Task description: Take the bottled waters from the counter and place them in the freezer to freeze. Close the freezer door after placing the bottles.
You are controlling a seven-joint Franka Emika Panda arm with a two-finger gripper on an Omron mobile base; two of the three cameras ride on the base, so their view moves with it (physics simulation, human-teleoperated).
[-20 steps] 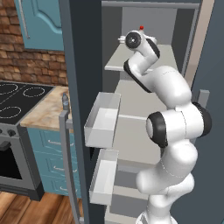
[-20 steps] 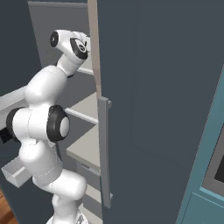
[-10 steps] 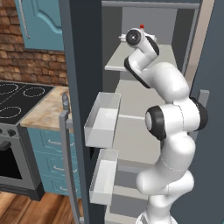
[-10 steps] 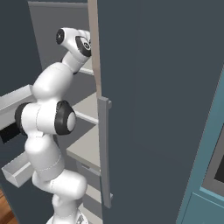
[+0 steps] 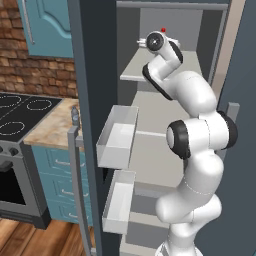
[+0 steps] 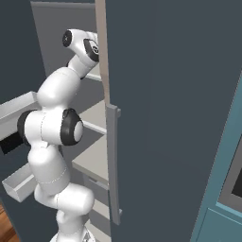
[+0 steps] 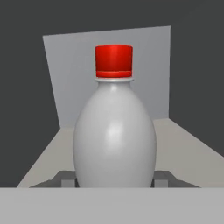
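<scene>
In the hand view a whitish bottled water (image 7: 113, 131) with a red cap stands upright between my fingertips, and my gripper (image 7: 113, 180) is shut on its lower body. It is over the freezer's pale upper shelf (image 7: 188, 148). From the left base view, my hand (image 5: 159, 41) reaches into the top of the freezer (image 5: 165, 15), and the red cap (image 5: 163, 30) peeks above it. The freezer door (image 5: 89, 90) stands wide open. A small grey-blue bottle (image 5: 75, 115) stands on the counter (image 5: 50, 127) by the door's edge.
Two white bins (image 5: 118, 136) (image 5: 118, 200) jut from the door's inner face beside my arm. The door's bar handle (image 5: 75, 190) faces the stove (image 5: 17, 112). A second dark door (image 6: 170, 104) with its handle (image 6: 112, 160) closes the right side.
My hand has edged slightly deeper over the upper shelf with the bottle still gripped. Nothing else has moved.
</scene>
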